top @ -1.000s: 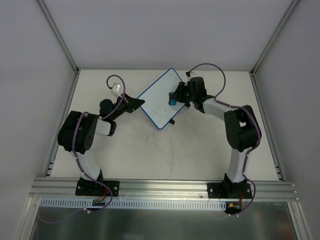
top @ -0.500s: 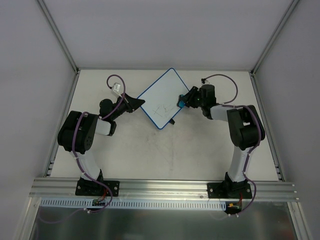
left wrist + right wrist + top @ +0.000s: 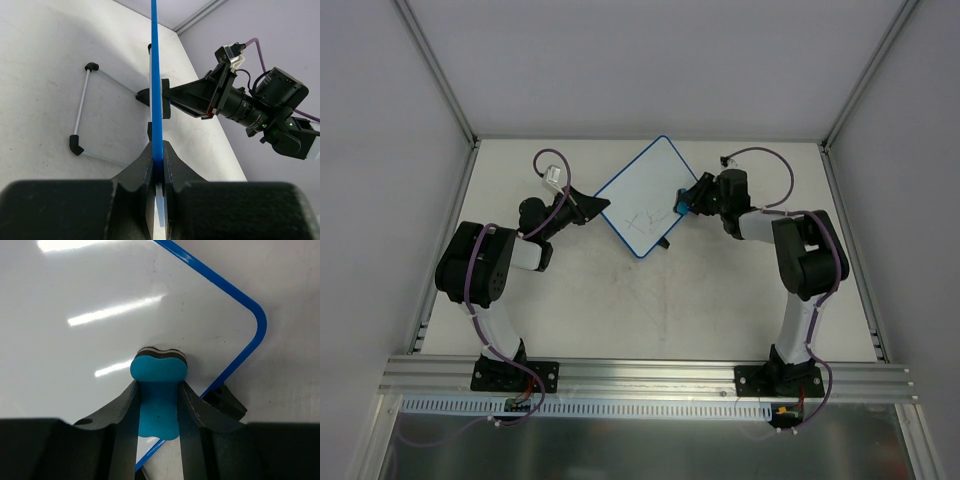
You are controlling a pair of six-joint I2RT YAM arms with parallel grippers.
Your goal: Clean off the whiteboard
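Flat white rectangular whiteboard with thin blue rim (image 3: 638,198): at far centre of pale table (image 3: 720,300), set cornerwise, faint pen lines on face. Left gripper (image 3: 157,152): pressed together on blue rim at board's left corner. Right gripper (image 3: 158,390): pinching small blue bone-shaped eraser block (image 3: 159,371), its dark pad against board near right corner

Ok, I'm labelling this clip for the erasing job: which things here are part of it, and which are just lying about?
In the job: whiteboard, gripped at its rim by the left gripper; blue eraser, held against it in the right gripper; pen marks.
Just there: table; wire frame beside the board, maybe its stand.
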